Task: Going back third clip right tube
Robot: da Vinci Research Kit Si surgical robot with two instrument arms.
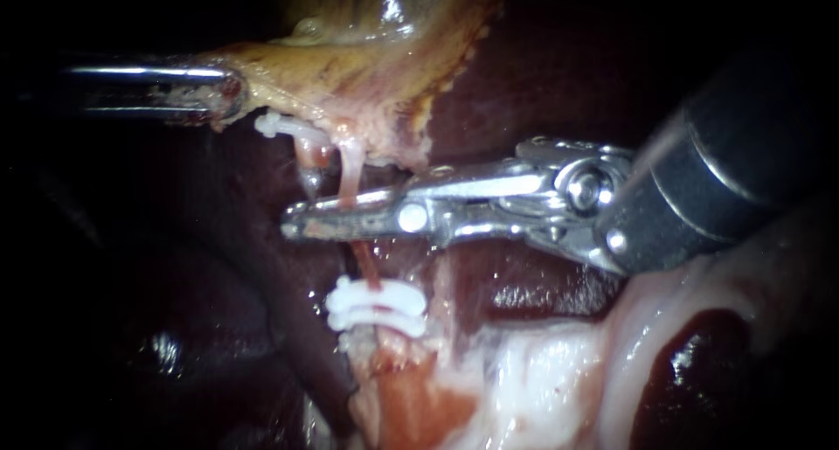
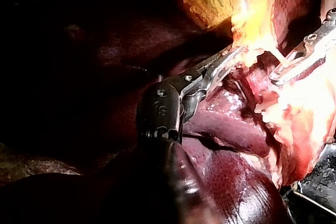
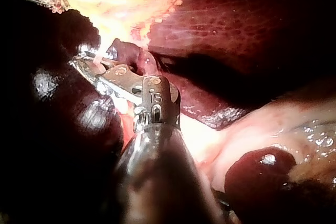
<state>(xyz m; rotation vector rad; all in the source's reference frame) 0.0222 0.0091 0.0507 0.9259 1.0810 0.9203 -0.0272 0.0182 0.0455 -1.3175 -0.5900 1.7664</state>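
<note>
Right tube [image 1: 351,166], a thin, slick pink strand at centre frame, runs from the yellow gallbladder [image 1: 367,74] down to two white clips [image 1: 376,308]. Your right instrument [image 1: 294,223] straddles it, pincer parted. Back straight out along the shaft so nothing snags. Your left instrument [image 1: 229,97] has its pincer clamped on the gallbladder's edge; hold that tension.

The right instrument [image 1: 293,221] is bright polished metal at its tip, gleaming at the hinge pin, while its shaft is a dark, smooth casing with a dull sheen. The left instrument [image 1: 229,93] is the same shiny bare metal. The clips [image 1: 376,297] look like smooth white plastic. The gallbladder [image 1: 367,74] has a wet, ragged, fatty surface. The liver [image 1: 542,92] is slick and glossy, finely stippled in the wrist views. The right tube [image 1: 351,166] is pale, moist and smooth.
</note>
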